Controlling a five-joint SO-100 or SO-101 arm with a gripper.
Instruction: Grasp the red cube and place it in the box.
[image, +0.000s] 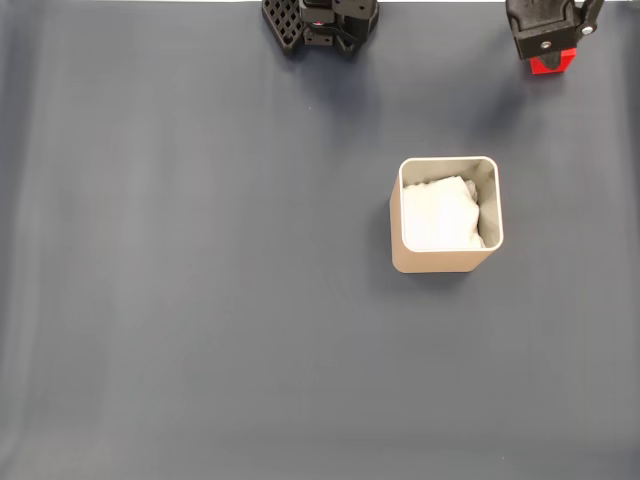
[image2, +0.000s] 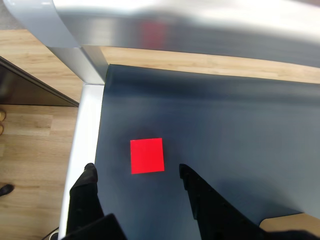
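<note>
The red cube (image2: 147, 155) lies flat on the dark mat near the table's corner, in the wrist view just ahead of and between the two black fingertips. My gripper (image2: 137, 172) is open, its fingers standing either side of the cube without touching it. In the fixed view the gripper (image: 548, 50) hangs at the top right edge, with part of the red cube (image: 551, 64) showing beneath it. The beige box (image: 447, 262), lined with white padding, stands upright right of centre, well below the gripper in that view.
The arm's black base (image: 320, 20) sits at the top centre of the fixed view. In the wrist view the mat ends at a silver table edge (image2: 87, 125) close to the cube, with a metal frame (image2: 150, 20) above and wooden floor beyond.
</note>
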